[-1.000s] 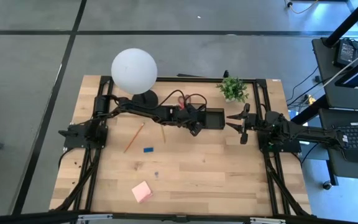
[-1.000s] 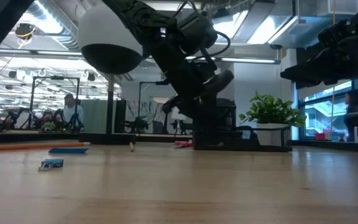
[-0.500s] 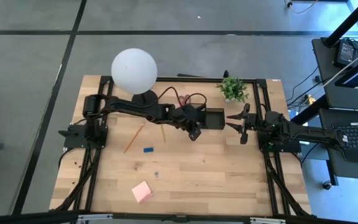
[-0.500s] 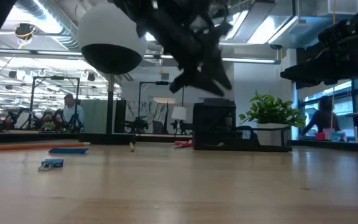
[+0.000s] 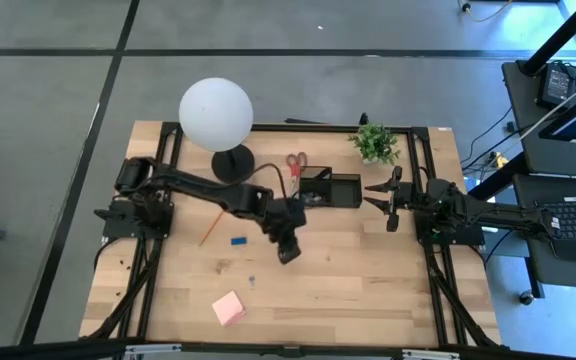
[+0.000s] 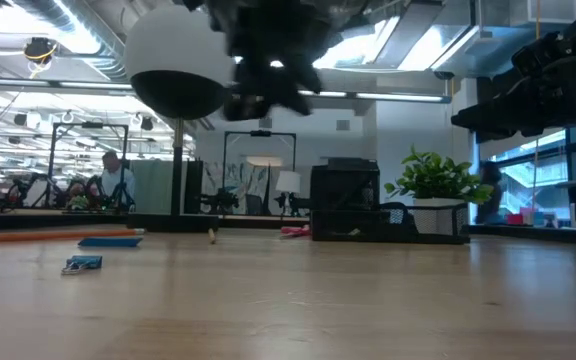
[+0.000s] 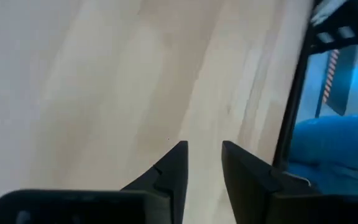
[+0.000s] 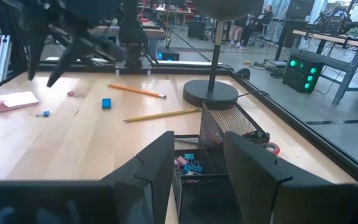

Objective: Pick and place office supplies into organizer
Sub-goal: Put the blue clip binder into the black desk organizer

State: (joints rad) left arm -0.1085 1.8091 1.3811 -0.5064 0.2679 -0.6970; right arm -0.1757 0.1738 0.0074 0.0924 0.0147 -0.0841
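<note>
The black mesh organizer [image 5: 330,190] stands near the table's far edge, with small clips [image 8: 190,164] inside it. The red-handled scissors [image 5: 294,163] lie beside its far left corner. Two pencils [image 8: 135,91] [image 8: 163,114], the blue eraser [image 5: 238,240], a tiny clip [image 5: 252,281] and the pink pad [image 5: 228,308] lie on the wood. My left gripper [image 5: 288,252] hovers open and empty over the table's middle, near side of the organizer [image 7: 202,149]. My right gripper [image 5: 382,205] waits open, raised just right of the organizer [image 8: 197,158].
The white globe lamp [image 5: 215,113] on its round black base [image 8: 210,93] stands left of the scissors, and the potted plant [image 5: 373,143] sits at the far edge. Bare wood lies around the pink pad and along the near right part of the table. A person is far behind in the room [image 6: 113,175].
My left gripper has drawn back from the organizer's left side, swinging toward the near edge and slightly left while rising above the table. The scissors, which the arm had covered, now show beside the organizer. The right arm kept still.
</note>
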